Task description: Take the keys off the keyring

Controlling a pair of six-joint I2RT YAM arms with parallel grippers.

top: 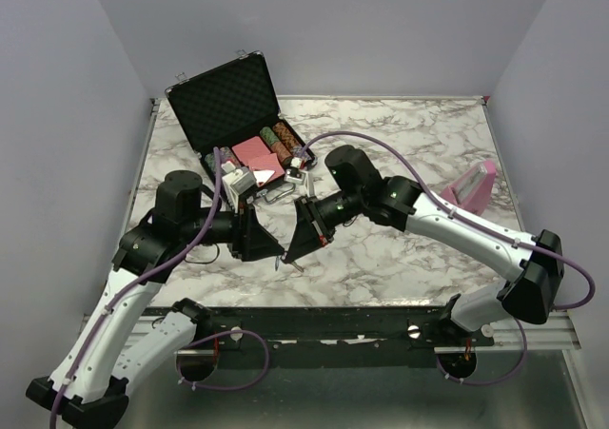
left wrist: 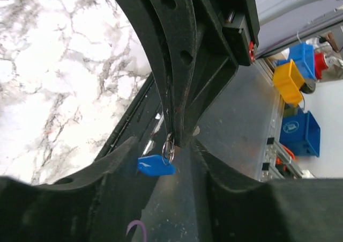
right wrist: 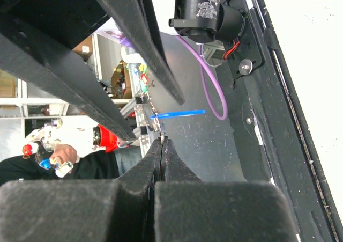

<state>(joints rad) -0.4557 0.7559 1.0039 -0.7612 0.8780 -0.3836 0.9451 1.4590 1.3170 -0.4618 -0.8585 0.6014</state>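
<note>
Item: bunch of keys (left wrist: 161, 161), tiny, silvery, with one blue piece (left wrist: 154, 166) on a thin wire keyring (left wrist: 169, 148).

Location: off the marble table (top: 400, 248), above its near edge, between the two arms' tips; the open black case (top: 228, 96) stands well behind.

Holder: right gripper (left wrist: 176, 140), fingers pressed together on the ring's upper arc, the bunch dangling below.

Attendant: left gripper (top: 276, 250), fingers spread to either side of the bunch, gripping nothing.

Step, as judged: ring steadied, first key not yet taken (single keys are too small to tell apart).

Next move calls for: the left fingers closing on one key alone, then working it round the coil against a firm right hold.
</note>
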